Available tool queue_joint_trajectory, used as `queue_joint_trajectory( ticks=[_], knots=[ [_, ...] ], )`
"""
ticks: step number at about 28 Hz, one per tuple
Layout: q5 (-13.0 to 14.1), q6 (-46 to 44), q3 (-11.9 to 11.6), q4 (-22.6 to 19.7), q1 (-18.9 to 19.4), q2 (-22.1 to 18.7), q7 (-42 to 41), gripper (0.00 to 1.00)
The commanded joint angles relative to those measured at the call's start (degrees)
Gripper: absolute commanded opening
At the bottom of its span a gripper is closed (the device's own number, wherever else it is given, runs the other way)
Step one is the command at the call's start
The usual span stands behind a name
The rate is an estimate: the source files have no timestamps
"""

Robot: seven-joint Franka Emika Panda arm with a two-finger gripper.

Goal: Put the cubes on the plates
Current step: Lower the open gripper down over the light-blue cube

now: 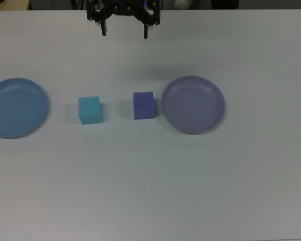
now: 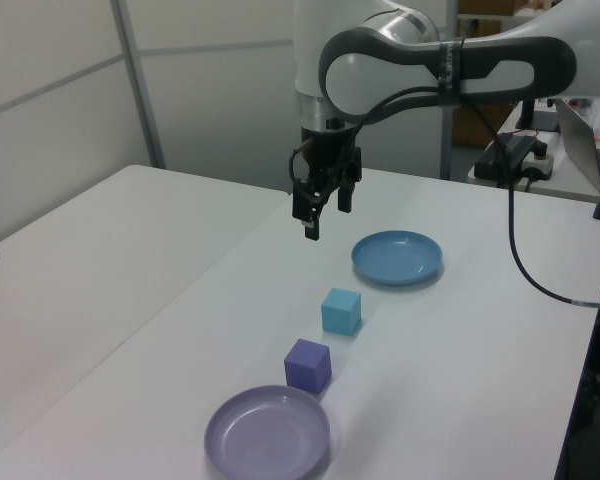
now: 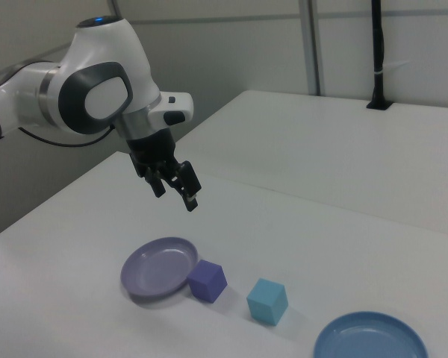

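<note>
Gripper (image 1: 125,30) hung released, empty, by table's (image 1: 150,201) far edge | cyan cube (image 1: 90,110), indigo cube (image 1: 144,105) mid-table between blue plate (image 1: 15,108), lavender plate (image 1: 193,104), likely staged for short carries | both plates bare

White table (image 1: 150,191), laptop (image 2: 592,135) at left view's right.

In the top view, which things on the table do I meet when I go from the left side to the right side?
Light blue plate → cyan cube → indigo cube → lavender plate.
</note>
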Motion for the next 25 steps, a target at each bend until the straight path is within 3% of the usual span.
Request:
queue_joint_trajectory(
  ticks=[1, 7, 15, 25],
  knots=[
    [-0.3, -0.5, -0.1, 0.2, -0.6, 1.8, -0.2, 1.00],
    [-0.1, 1.0, -0.2, 0.3, -4.4, 4.4, -10.3, 1.00],
    [-0.7, 4.4, -0.3, -0.7, -5.7, 7.7, -11.0, 1.00],
    [-6.2, 14.0, -0.3, -6.2, -6.4, 11.9, -9.9, 1.00]
  ],
)
